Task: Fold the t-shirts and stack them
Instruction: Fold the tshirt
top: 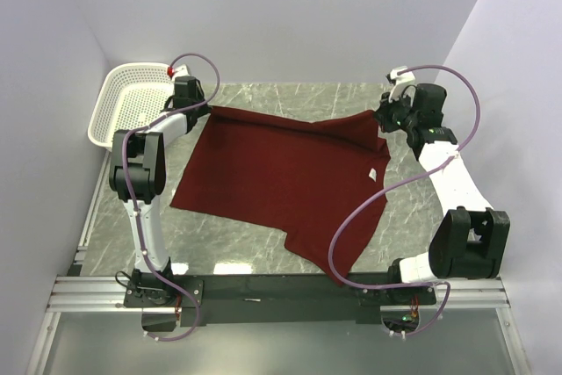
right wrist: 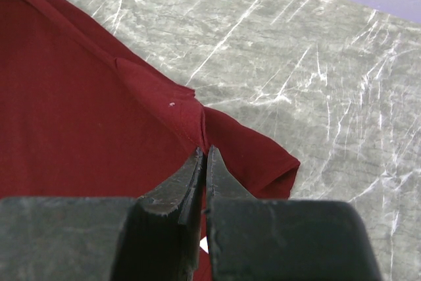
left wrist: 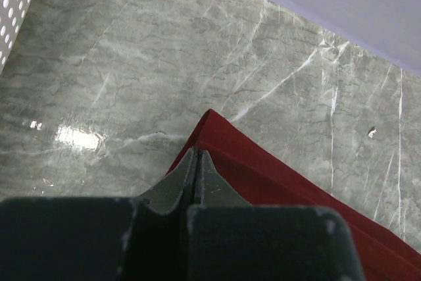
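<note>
There is one dark red short-sleeved cotton t-shirt, one white plastic mesh basket, one grey marble-patterned tabletop, and two white-and-black robot arms, left and right.

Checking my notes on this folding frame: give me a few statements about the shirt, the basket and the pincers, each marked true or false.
1. The left pincer and the right pincer are both shut on the maroon t-shirt. True.
2. The t-shirt lies inside the white basket. False: it is spread on the table; the basket stands at the far left corner.
3. The t-shirt is folded into a neat rectangle. False: it lies opened out, one sleeve reaching toward the near edge.
4. A small white label shows on the t-shirt. True.
</note>
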